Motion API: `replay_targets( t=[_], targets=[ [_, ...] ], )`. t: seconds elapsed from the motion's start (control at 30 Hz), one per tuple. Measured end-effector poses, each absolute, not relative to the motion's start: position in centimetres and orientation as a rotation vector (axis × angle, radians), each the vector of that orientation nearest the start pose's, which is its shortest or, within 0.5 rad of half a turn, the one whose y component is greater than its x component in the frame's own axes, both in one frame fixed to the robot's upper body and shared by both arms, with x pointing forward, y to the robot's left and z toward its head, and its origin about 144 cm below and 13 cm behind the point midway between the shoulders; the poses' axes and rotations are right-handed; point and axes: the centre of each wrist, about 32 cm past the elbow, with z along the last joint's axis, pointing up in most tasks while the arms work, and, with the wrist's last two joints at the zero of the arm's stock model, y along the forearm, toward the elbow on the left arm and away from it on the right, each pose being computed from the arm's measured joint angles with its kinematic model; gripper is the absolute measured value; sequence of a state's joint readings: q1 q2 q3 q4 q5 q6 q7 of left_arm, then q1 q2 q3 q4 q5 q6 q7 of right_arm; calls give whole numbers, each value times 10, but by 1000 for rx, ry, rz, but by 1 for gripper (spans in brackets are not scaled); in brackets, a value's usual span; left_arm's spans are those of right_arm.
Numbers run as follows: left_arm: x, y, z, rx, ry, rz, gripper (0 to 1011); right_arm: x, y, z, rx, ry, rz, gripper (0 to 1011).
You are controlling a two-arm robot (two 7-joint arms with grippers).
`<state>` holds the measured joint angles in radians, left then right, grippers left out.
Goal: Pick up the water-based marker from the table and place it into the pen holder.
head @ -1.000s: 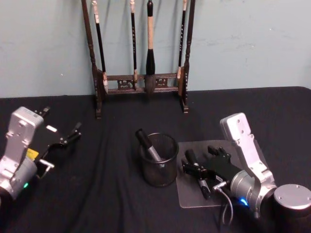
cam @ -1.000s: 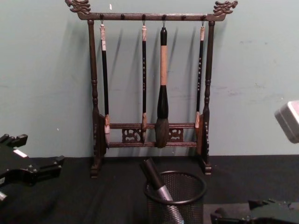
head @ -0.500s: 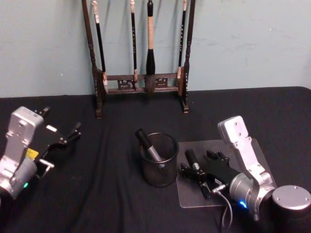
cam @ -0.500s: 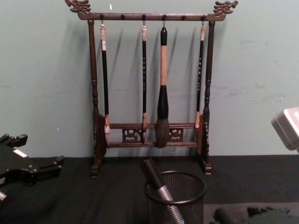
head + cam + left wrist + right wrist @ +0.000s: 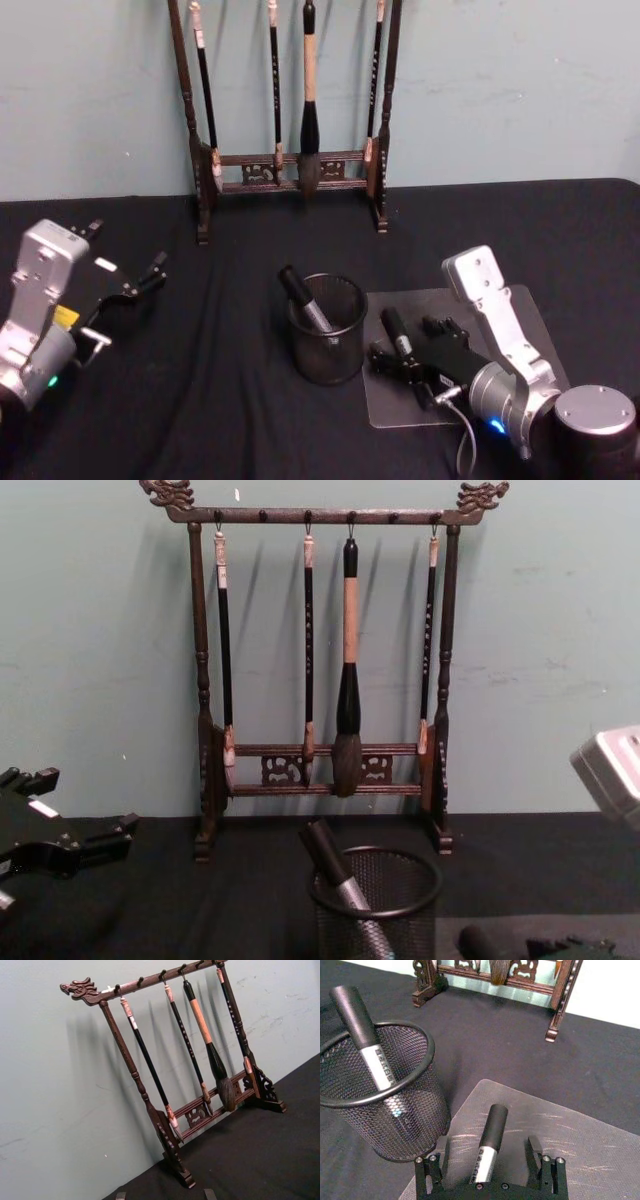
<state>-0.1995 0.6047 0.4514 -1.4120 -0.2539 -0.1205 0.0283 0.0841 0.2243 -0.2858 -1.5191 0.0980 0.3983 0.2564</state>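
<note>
Your right end effector (image 5: 489,1146), released, straddles the black-capped grey marker (image 5: 493,1122) for clenching; left end effector (image 5: 125,253) idles released at nine o'clock.

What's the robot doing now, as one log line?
right gripper: jaws open around marker on mat | pen holder: second marker inside | left gripper: parked, open

The pen holder (image 5: 326,343) is black wire mesh with a solid black rim, the marker (image 5: 303,298) inside it and the second marker (image 5: 397,335) on the frosted grey mat (image 5: 395,405) have black caps over silver-grey printed barrels, the desk (image 5: 230,400) is black, the brush rack (image 5: 290,158) dark brown, the wall (image 5: 500,90) pale green.
</note>
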Motion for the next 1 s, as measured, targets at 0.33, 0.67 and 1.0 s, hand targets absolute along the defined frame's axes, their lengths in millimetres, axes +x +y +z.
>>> replay_targets(
  t=[0.33,0.67,1.0],
  targets=[
    [489,310,1140,304,-285,1248,1009,471,-207,1134,-431,217,-1058,1002],
    [489,310,1140,304,-285,1248,1009,473,-208,1133,-434,208,-1054,1002],
    [489,310,1140,304,-285,1248,1009,472,-208,1133,-434,208,-1056,985]
  ],
)
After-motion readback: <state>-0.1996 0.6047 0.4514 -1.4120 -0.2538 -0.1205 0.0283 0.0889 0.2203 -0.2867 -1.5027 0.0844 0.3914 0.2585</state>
